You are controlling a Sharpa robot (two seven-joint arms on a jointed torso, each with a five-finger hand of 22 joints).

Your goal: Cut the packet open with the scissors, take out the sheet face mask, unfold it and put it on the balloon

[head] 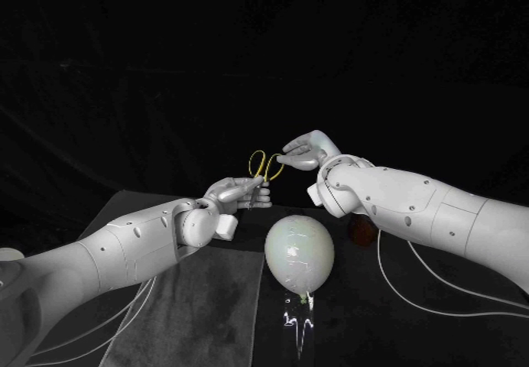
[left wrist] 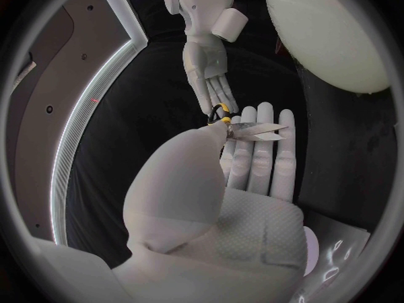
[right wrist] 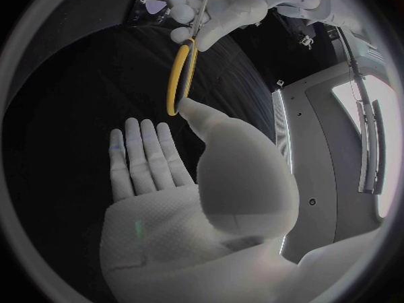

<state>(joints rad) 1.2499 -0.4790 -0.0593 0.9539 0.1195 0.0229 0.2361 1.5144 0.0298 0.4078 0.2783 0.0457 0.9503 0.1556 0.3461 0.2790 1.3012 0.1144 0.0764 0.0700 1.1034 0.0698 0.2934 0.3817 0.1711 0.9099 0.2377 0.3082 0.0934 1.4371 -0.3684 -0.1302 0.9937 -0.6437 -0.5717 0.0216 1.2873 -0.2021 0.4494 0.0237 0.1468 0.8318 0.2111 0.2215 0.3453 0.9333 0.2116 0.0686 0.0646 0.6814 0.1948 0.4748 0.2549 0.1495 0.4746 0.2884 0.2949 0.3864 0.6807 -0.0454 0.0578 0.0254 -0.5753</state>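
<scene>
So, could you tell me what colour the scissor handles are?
Yellow handles, best in right wrist view.

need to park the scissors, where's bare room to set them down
Free: grey mat left of the balloon, beside the left arm; black table right of it, crossed by cables. Crowded: beyond the balloon, where the left robot hand and right robot hand meet the scissors.

Black table, central and 7 o'clock zones occupied.
Table (head: 446,340): dark surface. A grey cloth (head: 187,306) lies flat from the centre out toward 7 o'clock. A pale balloon (head: 299,252) lies at centre, just beside the cloth's edge, knot toward 6 o'clock. A small glossy patch (head: 300,325) lies below the knot at 6 o'clock; not identifiable. A reddish object (head: 359,229) sits at 3 o'clock of the balloon, partly hidden.
</scene>
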